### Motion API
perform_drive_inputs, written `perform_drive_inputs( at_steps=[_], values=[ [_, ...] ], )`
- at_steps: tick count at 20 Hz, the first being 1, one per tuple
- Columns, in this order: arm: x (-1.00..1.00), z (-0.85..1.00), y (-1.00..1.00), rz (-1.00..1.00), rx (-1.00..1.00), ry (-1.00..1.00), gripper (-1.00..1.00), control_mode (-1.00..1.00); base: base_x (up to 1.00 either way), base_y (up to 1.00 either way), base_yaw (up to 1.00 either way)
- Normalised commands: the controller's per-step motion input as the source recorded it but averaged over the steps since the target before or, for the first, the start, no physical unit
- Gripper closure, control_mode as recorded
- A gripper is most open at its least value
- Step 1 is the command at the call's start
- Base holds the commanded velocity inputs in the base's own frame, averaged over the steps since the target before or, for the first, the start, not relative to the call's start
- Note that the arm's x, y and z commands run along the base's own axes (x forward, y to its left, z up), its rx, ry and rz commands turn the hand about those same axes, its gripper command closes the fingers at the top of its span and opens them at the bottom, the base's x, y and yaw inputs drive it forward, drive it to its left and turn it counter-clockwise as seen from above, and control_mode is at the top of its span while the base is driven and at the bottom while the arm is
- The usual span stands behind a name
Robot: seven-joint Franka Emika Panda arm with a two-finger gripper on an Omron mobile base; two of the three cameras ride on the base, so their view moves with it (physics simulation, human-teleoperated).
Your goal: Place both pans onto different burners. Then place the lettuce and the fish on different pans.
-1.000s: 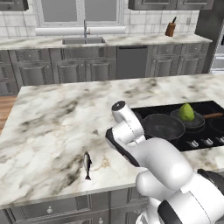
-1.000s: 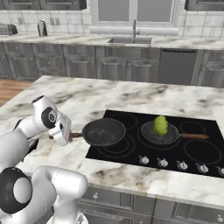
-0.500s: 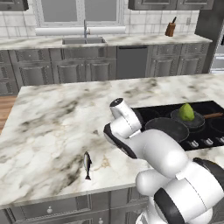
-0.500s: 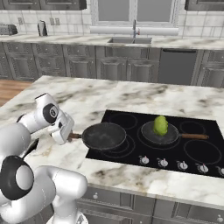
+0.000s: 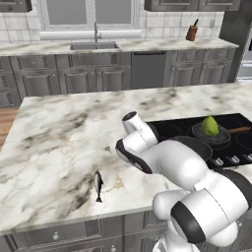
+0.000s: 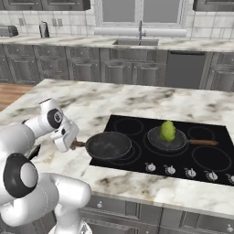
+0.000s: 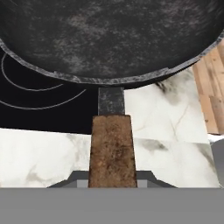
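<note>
Right base view: the empty pan (image 6: 109, 145) is seen over the near-left rings of the cooktop (image 6: 215, 131), whereas half a second before and a full second before it hung a little higher, with its rim over the cooktop's left edge. It has therefore been lowered slightly, toward a burner (image 6: 119, 151), and the first half of the task is judged nearly done. Whether the pan is already resting on the glass cannot be told.

The second pan (image 6: 167, 139) sits on a farther burner with the lettuce (image 6: 167, 130) in it. The fish (image 5: 98, 185) lies on the marble counter (image 5: 54, 142), well to the left of the cooktop, not yet moved.

The gripper (image 6: 69, 141) is closed on the brown handle (image 7: 112, 151) of the empty pan, as the hand view confirms. The arm is folded low over the counter's near edge, with the hand pointed right along the handle.
</note>
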Motion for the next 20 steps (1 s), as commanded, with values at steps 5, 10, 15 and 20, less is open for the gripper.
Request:
perform_drive_inputs(
  at_steps=[5, 10, 15, 20],
  values=[
    [0.13, -0.23, -0.03, 0.00, 0.00, 0.00, 1.00, -1.00, 0.00, 0.00, 0.00],
    [0.14, -0.22, -0.18, 0.00, 0.00, 0.00, 1.00, -1.00, 0.00, 0.00, 0.00],
    [0.21, -0.17, -0.07, 0.00, 0.00, 0.00, 1.00, -1.00, 0.00, 0.00, 0.00],
    [0.31, -0.14, 0.00, 0.00, 0.00, 0.00, 1.00, -1.00, 0.00, 0.00, 0.00]
  ],
)
